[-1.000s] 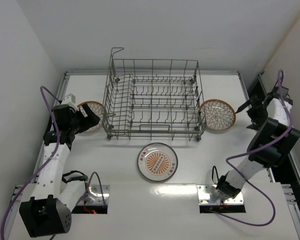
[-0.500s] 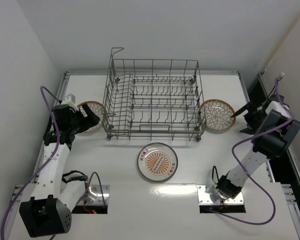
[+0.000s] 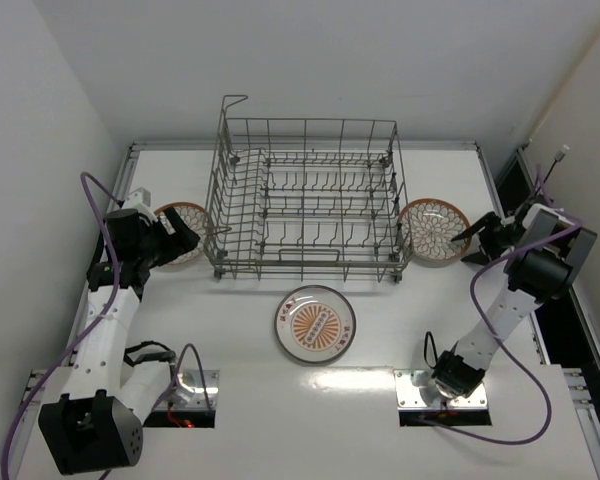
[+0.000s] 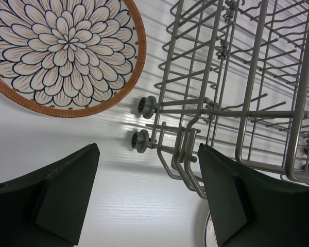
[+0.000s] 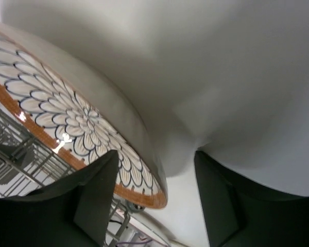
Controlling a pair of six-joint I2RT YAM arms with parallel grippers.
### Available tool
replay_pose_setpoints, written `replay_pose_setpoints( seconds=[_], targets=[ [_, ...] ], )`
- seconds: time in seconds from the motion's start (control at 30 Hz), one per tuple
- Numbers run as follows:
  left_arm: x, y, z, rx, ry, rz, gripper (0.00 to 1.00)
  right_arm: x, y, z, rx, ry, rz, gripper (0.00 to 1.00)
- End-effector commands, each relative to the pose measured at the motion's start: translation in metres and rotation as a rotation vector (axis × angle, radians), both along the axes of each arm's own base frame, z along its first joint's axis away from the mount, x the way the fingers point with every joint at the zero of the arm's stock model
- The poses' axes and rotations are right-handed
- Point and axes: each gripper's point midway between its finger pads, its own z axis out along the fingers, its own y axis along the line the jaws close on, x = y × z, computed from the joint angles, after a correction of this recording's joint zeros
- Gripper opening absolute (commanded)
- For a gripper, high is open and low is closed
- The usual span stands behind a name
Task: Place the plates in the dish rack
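The right petal plate [image 3: 434, 232] lies just right of the dish rack [image 3: 305, 195], far from the left gripper [image 3: 185, 240], whose jaws are spread. Its outer rim is seen between the fingers of the nearer right gripper [image 3: 469, 232] — apart, not yet clamped.

White table [image 3: 430, 330], bare white walls [image 3: 330, 50]

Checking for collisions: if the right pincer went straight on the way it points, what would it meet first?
Probably the rim of the floral plate right of the dish rack; the right pincer seems to straddle its edge, though depth is unclear.
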Motion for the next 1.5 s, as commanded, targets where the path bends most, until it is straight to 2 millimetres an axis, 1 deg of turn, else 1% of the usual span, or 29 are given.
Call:
replay_pose_setpoints(
  seconds=[0.0,0.1,0.13,0.2,0.23,0.33,0.4,0.43,0.53,0.57,0.6,0.63,0.67,0.77,0.8,0.87,0.9,0.97,1.03,1.07,1.1,1.13,1.17,1.27,1.3,1.37,1.4,1.43,1.47],
  targets=[
    [0.003,-0.002,0.012,0.010,-0.049,-0.017,0.76,0.018,-0.004,-0.005,0.007,-0.041,0.020,0.55],
    [0.003,-0.002,0.012,0.010,-0.049,-0.017,0.76,0.020,-0.006,-0.006,0.007,-0.042,0.020,0.42],
    [0.003,-0.002,0.012,0.010,-0.049,-0.017,0.76,0.020,-0.006,-0.006,0.007,-0.042,0.020,0.24],
    [0.003,-0.005,0.012,0.010,-0.049,-0.026,0.76,0.019,-0.005,-0.002,0.002,-0.046,0.028,0.02],
    [0.003,-0.005,0.012,0.010,-0.049,-0.026,0.76,0.016,-0.010,0.000,-0.008,-0.045,0.014,0.00],
    [0.001,-0.004,0.009,0.019,-0.038,-0.018,0.76,0.011,-0.019,0.016,-0.030,-0.052,-0.011,0.00],
    [-0.001,-0.007,0.010,0.033,-0.038,-0.020,0.76,0.010,-0.026,0.032,-0.059,-0.071,-0.024,0.00],
    [-0.001,-0.007,0.010,0.033,-0.038,-0.020,0.76,0.013,-0.032,0.052,-0.105,-0.098,-0.036,0.00],
    [-0.001,-0.008,0.012,0.039,-0.049,-0.023,0.76,0.020,-0.038,0.090,-0.154,-0.156,-0.061,0.00],
    [-0.001,-0.008,0.012,0.039,-0.049,-0.023,0.76,0.021,-0.039,0.110,-0.180,-0.197,-0.070,0.00],
    [-0.001,-0.008,0.012,0.039,-0.049,-0.023,0.76,0.022,-0.041,0.123,-0.209,-0.222,-0.074,0.00],
    [-0.002,-0.010,0.013,0.033,-0.049,-0.031,0.76,0.020,-0.042,0.131,-0.225,-0.222,-0.089,0.00],
    [-0.001,-0.012,0.010,0.027,-0.039,-0.039,0.76,0.017,-0.045,0.149,-0.275,-0.253,-0.099,0.00],
    [-0.001,-0.012,0.008,0.026,-0.030,-0.039,0.76,0.009,-0.045,0.173,-0.330,-0.283,-0.121,0.00],
    [-0.001,-0.012,0.008,0.026,-0.030,-0.039,0.76,0.003,-0.042,0.189,-0.362,-0.314,-0.127,0.00],
    [-0.001,-0.012,0.008,0.026,-0.030,-0.039,0.76,-0.002,-0.038,0.204,-0.412,-0.340,-0.132,0.00],
    [0.000,-0.013,0.005,0.020,-0.022,-0.047,0.76,-0.008,-0.030,0.221,-0.445,-0.377,-0.127,0.00],
    [0.000,-0.013,0.005,0.020,-0.022,-0.047,0.76,-0.013,-0.031,0.236,-0.516,-0.401,-0.145,0.00],
    [0.000,-0.013,0.005,0.020,-0.022,-0.047,0.76,-0.023,-0.026,0.243,-0.536,-0.397,-0.159,0.00],
    [0.000,-0.013,0.005,0.020,-0.022,-0.047,0.76,-0.029,-0.028,0.256,-0.578,-0.406,-0.180,0.00],
    [0.000,-0.016,0.005,0.020,-0.022,-0.058,0.76,-0.031,-0.026,0.262,-0.593,-0.410,-0.180,0.00],
    [0.000,-0.016,0.005,0.020,-0.022,-0.058,0.76,-0.032,-0.025,0.274,-0.618,-0.422,-0.195,0.00],
    [-0.001,-0.019,0.005,0.020,-0.022,-0.067,0.76,-0.035,-0.019,0.286,-0.637,-0.449,-0.193,0.00],
    [-0.001,-0.019,0.005,0.020,-0.022,-0.067,0.76,-0.027,0.004,0.310,-0.657,-0.530,-0.140,0.00],
    [-0.001,-0.019,0.005,0.020,-0.022,-0.067,0.76,-0.023,0.021,0.318,-0.656,-0.572,-0.099,0.00],
    [-0.001,-0.019,0.005,0.020,-0.022,-0.067,0.76,-0.020,0.036,0.323,-0.676,-0.619,-0.070,0.00],
    [-0.001,-0.019,0.005,0.020,-0.022,-0.067,0.76,-0.019,0.052,0.326,-0.685,-0.645,-0.036,0.00],
    [-0.001,-0.022,0.005,0.020,-0.022,-0.076,0.76,-0.025,0.052,0.328,-0.728,-0.648,-0.056,0.00],
    [-0.001,-0.022,0.005,0.020,-0.022,-0.076,0.76,-0.024,0.055,0.334,-0.752,-0.668,-0.045,0.00]
  ],
)
